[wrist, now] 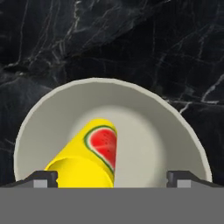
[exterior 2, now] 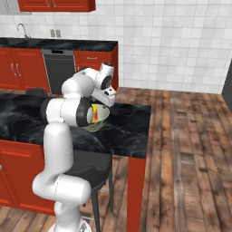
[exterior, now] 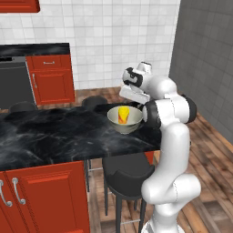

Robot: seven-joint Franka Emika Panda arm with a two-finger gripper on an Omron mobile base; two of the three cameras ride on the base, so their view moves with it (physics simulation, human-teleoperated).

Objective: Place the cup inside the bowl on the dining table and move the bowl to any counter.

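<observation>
The pale grey-green bowl (exterior: 128,124) (exterior 2: 102,118) (wrist: 144,127) rests near the end of the black marble dining table (exterior: 54,134) (exterior 2: 129,129). Inside it the yellow cup (exterior: 123,115) (exterior 2: 95,111) (wrist: 87,164) leans tilted, its watermelon mark facing up in the hand view. My gripper (wrist: 113,178) hangs just above the bowl's far rim, open. Its fingertips (wrist: 43,178) stand wide apart, the left one next to the cup's open mouth and the right one well off it. Whether the left tip touches the cup I cannot tell.
The wall-backed black counter (exterior: 34,49) (exterior 2: 59,44) runs along the white tiles beyond the table, with a dark dishwasher front (exterior 2: 58,70) under it. Dark round stools (exterior: 127,175) (exterior 2: 93,165) stand by the table's near side, others (exterior: 93,101) behind it. Wood floor lies to the right.
</observation>
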